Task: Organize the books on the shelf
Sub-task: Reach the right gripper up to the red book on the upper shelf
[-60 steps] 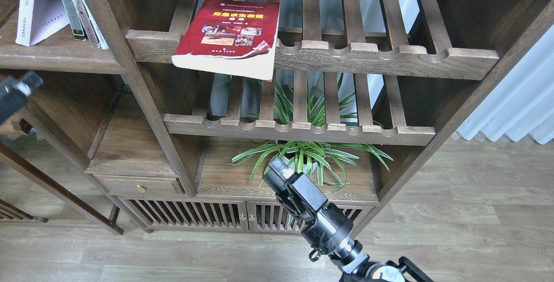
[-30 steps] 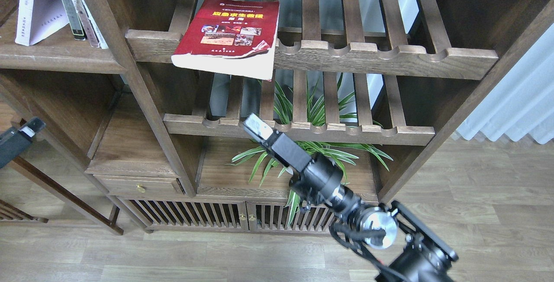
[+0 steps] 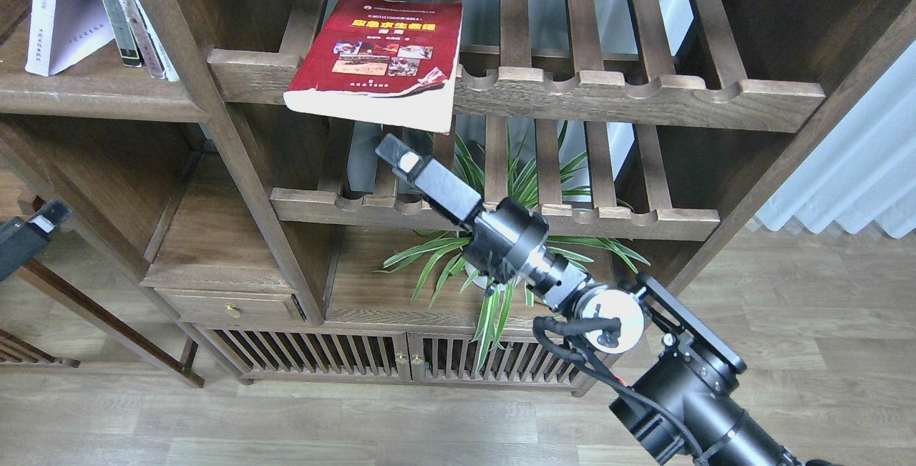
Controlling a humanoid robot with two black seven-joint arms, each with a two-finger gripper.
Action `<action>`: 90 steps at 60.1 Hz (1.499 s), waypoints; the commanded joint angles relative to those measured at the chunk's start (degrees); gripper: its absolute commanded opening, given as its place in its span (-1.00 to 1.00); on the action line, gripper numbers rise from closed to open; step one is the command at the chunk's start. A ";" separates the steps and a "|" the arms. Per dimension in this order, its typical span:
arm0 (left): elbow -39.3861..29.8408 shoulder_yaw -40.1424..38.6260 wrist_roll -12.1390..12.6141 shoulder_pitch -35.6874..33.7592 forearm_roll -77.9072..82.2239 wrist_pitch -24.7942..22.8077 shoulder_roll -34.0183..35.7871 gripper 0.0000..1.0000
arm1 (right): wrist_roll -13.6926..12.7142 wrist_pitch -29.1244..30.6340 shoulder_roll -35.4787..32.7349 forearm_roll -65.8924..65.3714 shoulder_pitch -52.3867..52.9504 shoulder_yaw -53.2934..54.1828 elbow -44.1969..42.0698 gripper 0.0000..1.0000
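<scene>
The red book [image 3: 383, 58] with photos and a yellow title lies flat on the upper slatted rack, its front end sticking out over the scalloped rail. My right gripper [image 3: 398, 154] points up and to the left, just below that overhanging end and apart from it; its fingers are seen side-on. The shelf [image 3: 93, 97] is the flat brown board at upper left. The cream-white book [image 3: 64, 15] stands on it, with thin spines [image 3: 125, 18] leaning beside it. My left gripper [image 3: 32, 226] shows only as a dark tip at the left edge.
A second slatted rack [image 3: 494, 215] runs under my right arm. A potted green plant [image 3: 501, 258] stands on the board below it. A bookcase upright [image 3: 215, 129] separates the shelf from the racks. A small drawer [image 3: 229, 305] and slatted doors sit near the wood floor.
My right arm has risen and reached up and left, from in front of the plant to just under the red book. My left gripper has dropped lower at the left edge.
</scene>
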 commanded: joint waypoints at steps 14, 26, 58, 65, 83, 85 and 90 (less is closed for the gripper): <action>0.00 -0.29 -0.05 0.00 0.00 0.00 0.00 0.98 | 0.43 -0.64 0.00 0.10 3.52 -0.98 0.07 0.98; 0.09 -0.38 -0.05 0.00 0.00 0.00 0.09 0.98 | 0.95 -3.45 0.00 0.36 5.01 -0.54 -0.01 0.98; 0.17 -0.38 -0.05 0.00 -0.18 0.00 0.09 0.98 | 1.22 -8.20 0.00 0.98 8.26 0.87 0.07 0.97; 0.17 -0.46 -0.14 0.00 -0.18 0.00 0.09 0.98 | 1.22 -8.37 0.00 0.98 8.62 1.31 0.07 0.96; 1.67 -1.34 -0.14 0.00 -0.18 0.00 0.09 0.98 | 1.22 -13.38 0.00 0.98 8.18 1.31 0.16 0.47; 2.02 -1.34 -0.14 0.00 -0.18 0.00 0.09 0.98 | 1.13 -13.82 0.00 0.98 8.18 1.31 0.16 0.38; 2.72 -1.34 -0.14 0.00 -0.18 0.00 0.09 0.99 | 1.13 -14.79 0.00 0.98 8.09 1.22 0.34 0.24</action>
